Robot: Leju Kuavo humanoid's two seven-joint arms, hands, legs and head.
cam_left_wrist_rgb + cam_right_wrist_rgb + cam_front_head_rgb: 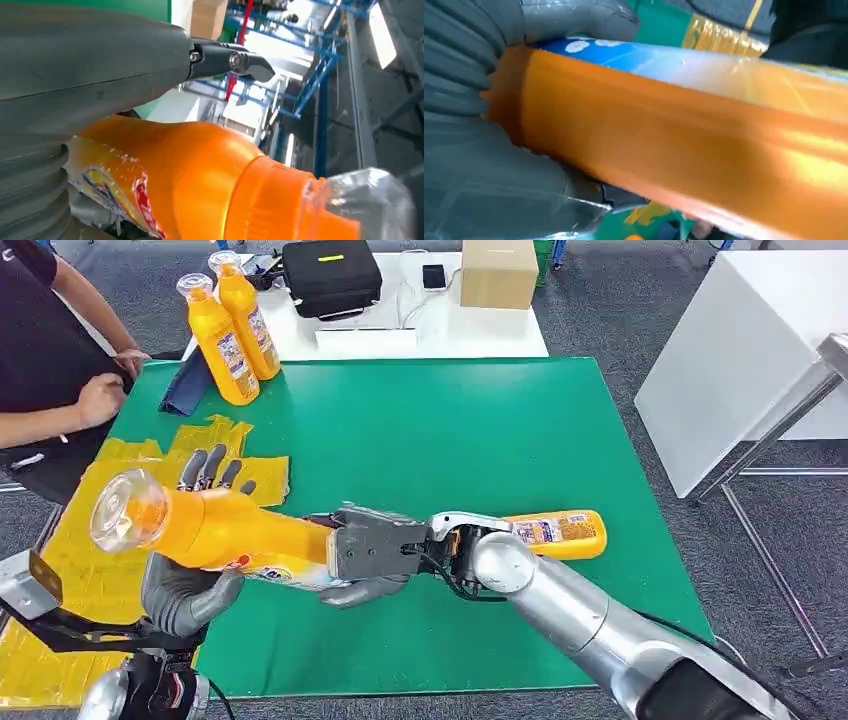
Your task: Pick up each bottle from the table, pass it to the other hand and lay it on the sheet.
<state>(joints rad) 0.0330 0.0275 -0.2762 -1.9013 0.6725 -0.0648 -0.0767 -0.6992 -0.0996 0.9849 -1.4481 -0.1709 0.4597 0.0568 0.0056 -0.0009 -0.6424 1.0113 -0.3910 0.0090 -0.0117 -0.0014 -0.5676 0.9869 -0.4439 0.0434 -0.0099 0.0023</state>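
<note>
My left hand (190,585) cradles held bottle (215,530) beneath its neck end | my right hand (375,555) grips its base | long axis level, cap leftward over yellow sheet (90,575) | second bottle (560,533) lying beyond right wrist on green mat (450,430)

The right arm (560,605) is a smooth silver tube ending in a rounded joint, with thin black cables looping to the grey, boxy right hand (375,550). The left hand (190,590) is matte grey with darker fingers (210,468) and a ribbed cover
</note>
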